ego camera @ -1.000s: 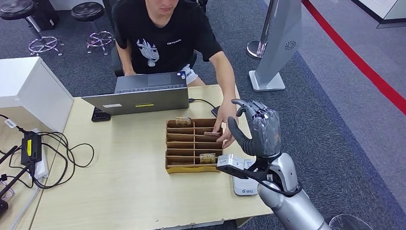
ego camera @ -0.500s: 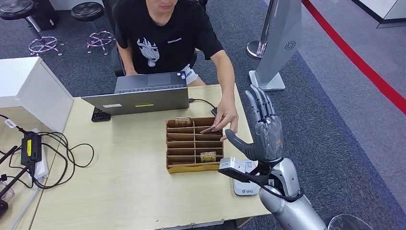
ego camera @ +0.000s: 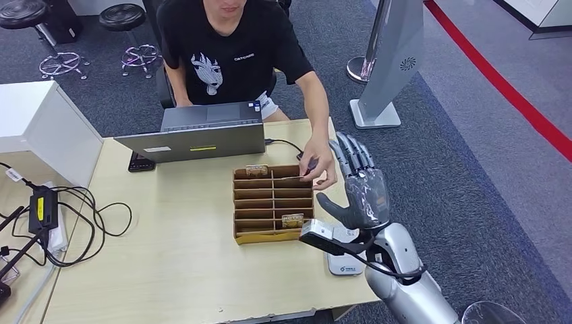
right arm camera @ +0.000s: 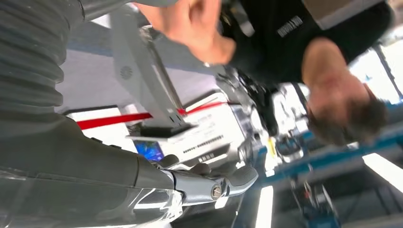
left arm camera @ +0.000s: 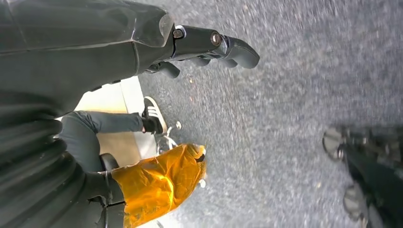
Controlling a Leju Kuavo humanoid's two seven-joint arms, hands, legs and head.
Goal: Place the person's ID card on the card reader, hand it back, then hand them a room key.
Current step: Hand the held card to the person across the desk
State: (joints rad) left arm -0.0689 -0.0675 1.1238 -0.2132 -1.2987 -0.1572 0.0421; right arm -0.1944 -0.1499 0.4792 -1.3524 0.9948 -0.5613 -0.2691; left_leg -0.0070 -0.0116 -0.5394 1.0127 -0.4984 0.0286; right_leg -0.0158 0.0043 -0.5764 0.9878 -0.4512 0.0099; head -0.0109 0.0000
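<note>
The right arm [ego camera: 405, 283] rises from the lower right of the head view, forearm angled upward, wrist camera bracket projecting to the left below the palm. The right hand [ego camera: 361, 189] is raised with palm facing left, fingers [ego camera: 351, 152] extended and slightly spread, pointing up and away from the robot. The thumb [ego camera: 332, 204] projects leftward, apart from the fingers. Nothing lies between thumb and fingers. In the left wrist view, the left hand [left arm camera: 142, 42] hangs downward, its dark fingers [left arm camera: 233, 47] extended open, holding nothing.
</note>
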